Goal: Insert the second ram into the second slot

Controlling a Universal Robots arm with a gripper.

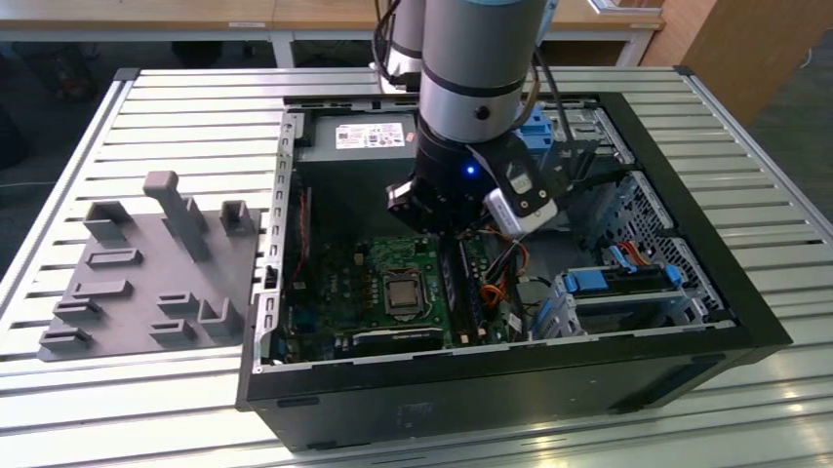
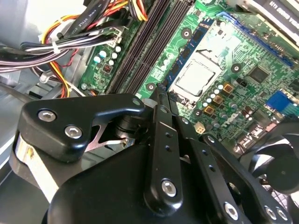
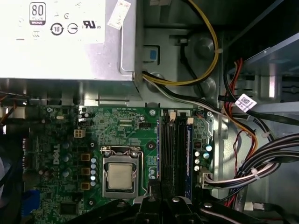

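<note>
Fingers (image 2: 161, 135) were drawn together to a narrow tip, with nothing plainly pinched between them. The gripper (image 2: 161, 93) lined up with the row of the ram (image 2: 194, 49). I could not tell whether the tip bore on the stick or hung just above it.

The ram stood on edge in the slot bank (image 3: 175, 154), in the row nearest the socket (image 3: 120, 176). Its blue-green face with dark chips showed in the second wrist view. I could not tell whether it was seated home.

In the exterior view the bank lay at 3 o'clock of the socket, and the gripper was toward 12 o'clock of the bank. A second stick (image 3: 189, 154) stood in the bank's 3 o'clock row. Cables (image 3: 261, 163) lay further out at 3 o'clock, apart from the bank. Board (image 3: 117, 126) sat in the open case (image 1: 729, 292) on the slatted tabletop (image 1: 170, 117), and a grey fixture (image 1: 143, 283) lay at 9 o'clock of the case.

Judgement on doing the seating well:
- Push straight down on the ram's top edge and keep the stick upright in its row.
- Load both ends evenly, since a push at one end alone would likely rock it.
- Keep the tip off the neighbouring stick and the socket.
</note>
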